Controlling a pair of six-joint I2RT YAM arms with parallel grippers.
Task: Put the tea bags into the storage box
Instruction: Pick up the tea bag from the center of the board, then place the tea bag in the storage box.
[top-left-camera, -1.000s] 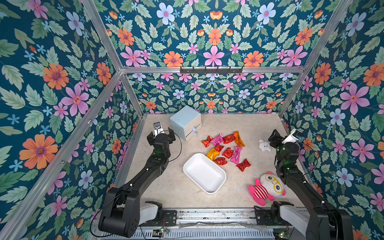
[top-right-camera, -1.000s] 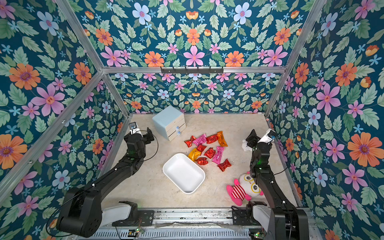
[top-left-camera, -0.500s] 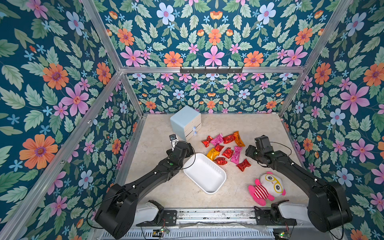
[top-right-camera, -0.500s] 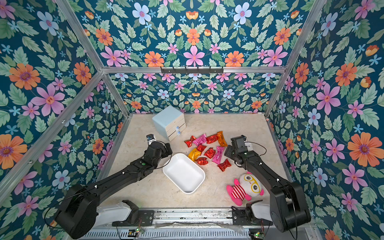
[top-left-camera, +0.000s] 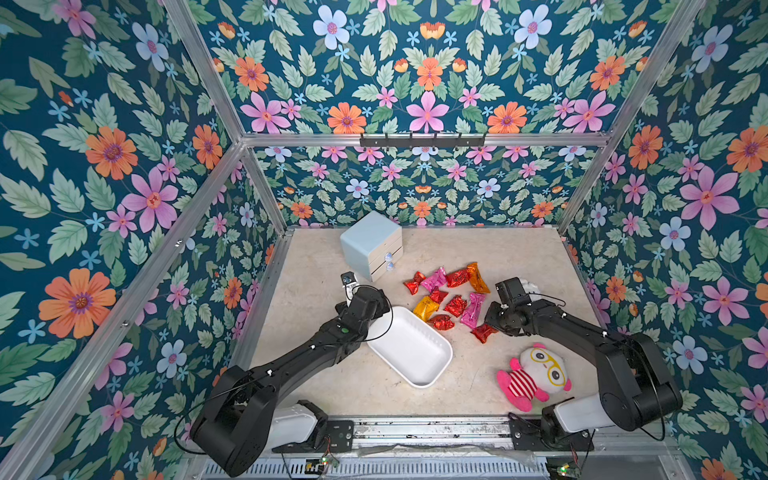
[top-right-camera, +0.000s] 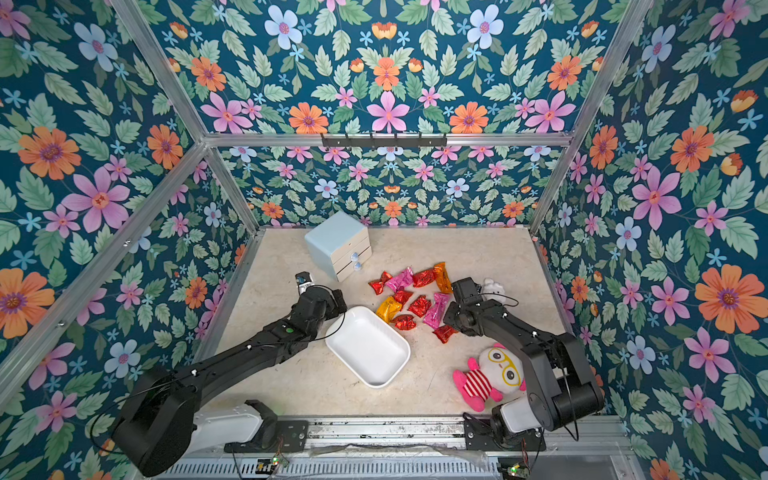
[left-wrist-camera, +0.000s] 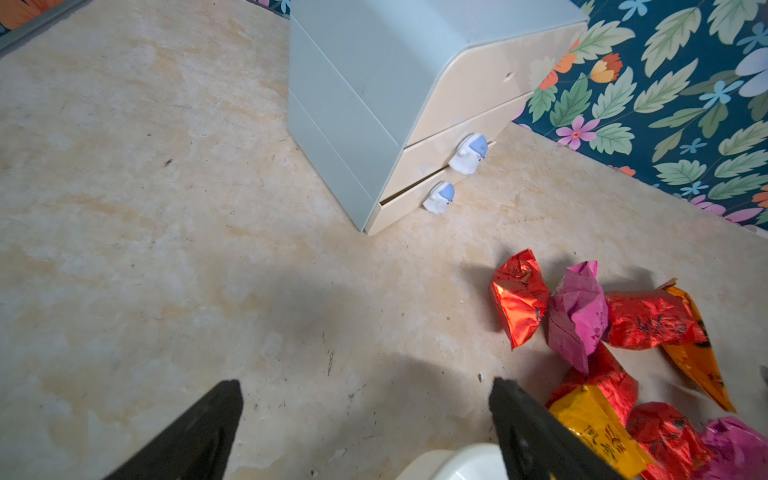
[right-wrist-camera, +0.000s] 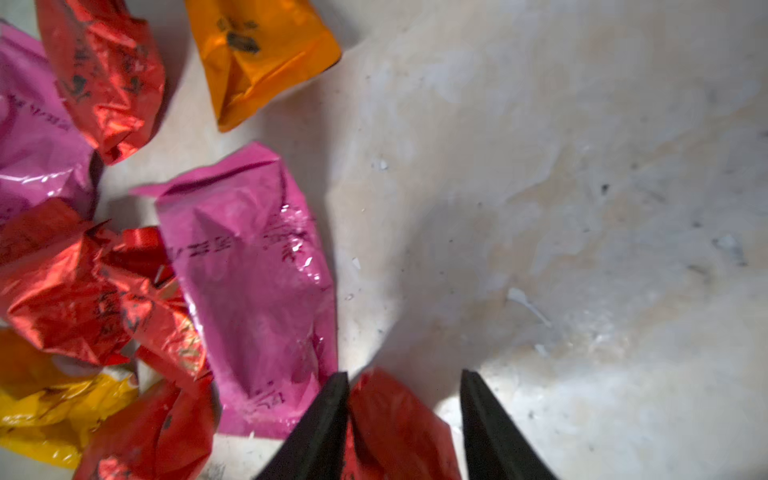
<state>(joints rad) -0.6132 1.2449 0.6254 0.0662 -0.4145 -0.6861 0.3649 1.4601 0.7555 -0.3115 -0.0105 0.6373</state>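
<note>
Several tea bags in red, pink and orange foil lie bunched on the floor right of the empty white storage box, seen in both top views. My right gripper is down at the near right edge of the bunch. Its jaws stand partly closed around a red tea bag; one finger touches it, and a small gap shows at the other. That red tea bag lies on the floor. My left gripper is open over bare floor at the box's far corner, holding nothing.
A pale blue drawer unit stands at the back, close to the left gripper. A pink-and-white plush toy lies at the front right under the right arm. A small white plush sits behind the right wrist. Patterned walls close in on three sides.
Both arms swung in from the side walls. The left gripper came to the box's far corner. The right gripper dropped to the red tea bag and its jaws narrowed around it.
</note>
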